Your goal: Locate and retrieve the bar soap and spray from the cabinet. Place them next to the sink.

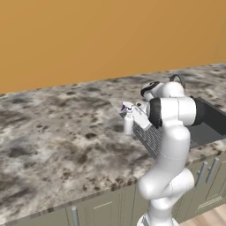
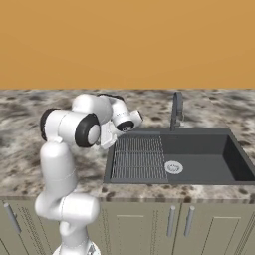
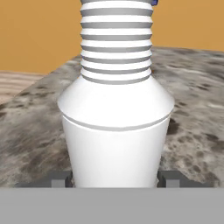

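Spray [image 3: 116, 127] upright between end effector [image 3: 114, 178] fingers, gripped | nozzle cut off | sink [image 1: 207, 128] partly arm-hidden

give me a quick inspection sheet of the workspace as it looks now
surface: marbled grey-brown counter, bare to the left of the sink
job's things: spray upright between the fingertips, standing at the sink's left edge; whether it rests on the counter cannot be told; bar soap nothing seen; cabinets below the counter
clutter: nothing seen
grippers: gripper with one fingertip on each side of the spray's base, apparently closed on it
cables: nothing seen
surroundings: orange wall, dark faucet, grey-green base cabinets below
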{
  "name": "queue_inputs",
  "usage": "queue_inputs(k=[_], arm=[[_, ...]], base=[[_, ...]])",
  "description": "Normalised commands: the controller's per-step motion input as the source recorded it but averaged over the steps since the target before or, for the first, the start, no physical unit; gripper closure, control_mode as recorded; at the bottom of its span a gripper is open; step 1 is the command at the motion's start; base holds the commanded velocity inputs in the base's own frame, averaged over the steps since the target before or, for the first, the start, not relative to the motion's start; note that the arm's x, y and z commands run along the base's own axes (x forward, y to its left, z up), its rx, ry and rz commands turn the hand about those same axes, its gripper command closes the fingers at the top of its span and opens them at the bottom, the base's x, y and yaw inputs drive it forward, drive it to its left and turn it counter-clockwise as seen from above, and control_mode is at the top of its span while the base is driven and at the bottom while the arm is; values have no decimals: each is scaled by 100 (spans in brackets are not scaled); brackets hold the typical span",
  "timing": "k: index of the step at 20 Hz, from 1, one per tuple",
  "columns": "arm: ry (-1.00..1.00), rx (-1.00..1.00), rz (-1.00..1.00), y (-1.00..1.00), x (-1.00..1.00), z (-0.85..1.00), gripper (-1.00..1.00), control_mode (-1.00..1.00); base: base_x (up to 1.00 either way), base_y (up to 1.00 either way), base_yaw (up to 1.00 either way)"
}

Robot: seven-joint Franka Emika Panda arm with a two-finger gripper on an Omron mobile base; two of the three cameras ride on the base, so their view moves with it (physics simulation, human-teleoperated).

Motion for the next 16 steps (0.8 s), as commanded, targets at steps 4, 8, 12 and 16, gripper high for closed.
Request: queue_inputs(k=[4,8,12,16], arm=[[-6,10,6,2,27,-30,100,-100],[-9,9,4,0,29,-28,100,-100],[-12,1,3,0,30,-24,100,-100],[0,-8,0,0,32,-9,100,-100]], base=[[0,0,0],[0,0,0],[0,0,0],[0,0,0]])
